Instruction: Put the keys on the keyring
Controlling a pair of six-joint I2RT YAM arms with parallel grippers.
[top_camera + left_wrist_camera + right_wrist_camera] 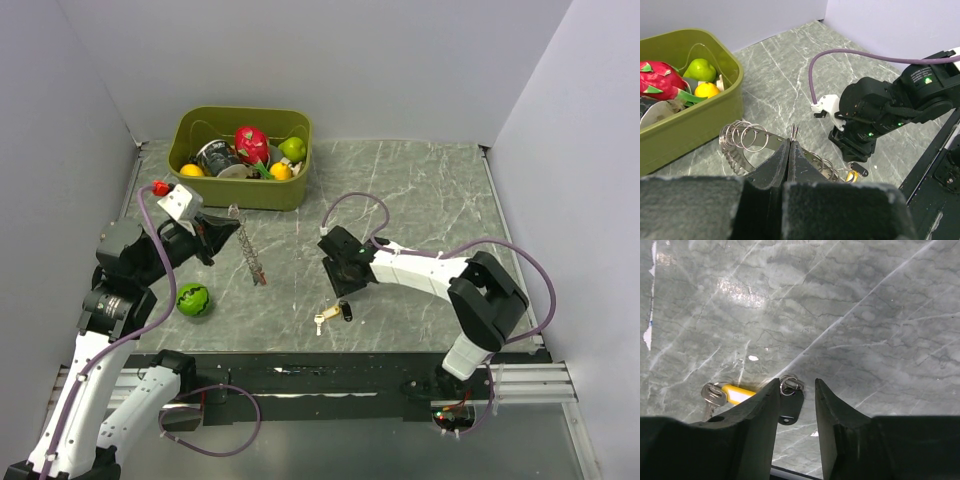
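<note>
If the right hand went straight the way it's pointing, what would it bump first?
Most likely the black key, lying on the table right in the gap of the open right hand. The yellow key sits off to the side. Depth is hard to judge.

Soft, even light is falling from above, leaving faint shadows. Glare is shining off the table (737, 292) at the right wrist view's upper left. The left gripper (790, 146) is blurring near its frame's bottom.

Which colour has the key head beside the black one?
Yellow key head, best seen in the right wrist view.
</note>
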